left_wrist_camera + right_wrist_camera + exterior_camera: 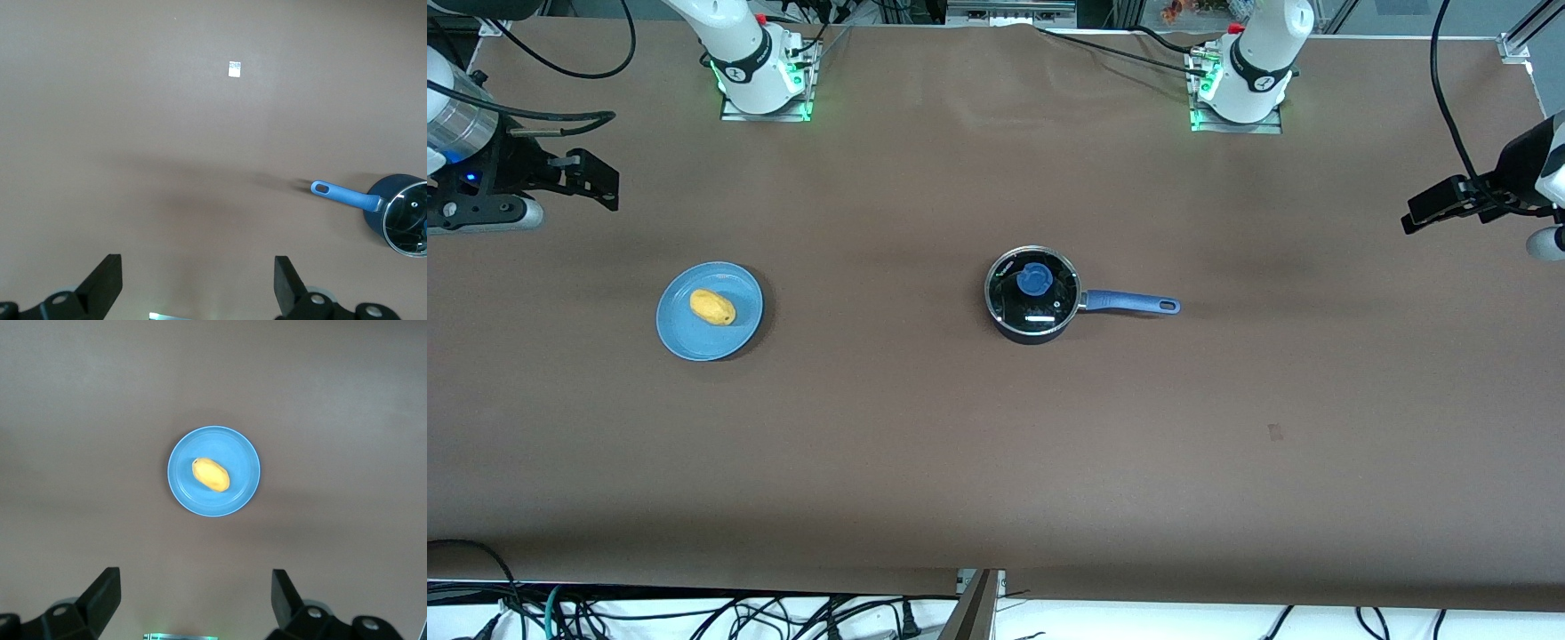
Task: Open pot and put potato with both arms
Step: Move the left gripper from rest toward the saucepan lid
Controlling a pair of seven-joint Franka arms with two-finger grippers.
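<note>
The lidded pot [1032, 297] is approached by the nearer left gripper [1449, 203], its handle [1129, 303] pointing gripperward; the right gripper [591, 182] is likewise held wide, empty.

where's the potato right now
The potato lies on the blue plate toward the right arm's end of the table, well apart from the lidded pot; the right wrist view looks down on it.

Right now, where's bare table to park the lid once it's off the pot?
Bare patches: between the blue plate holding the potato and the pot; the wide strip nearer the front camera than both; past the pot's handle toward the left arm's end. Nowhere is crowded. Left gripper and right gripper wait open at the table ends.
</note>
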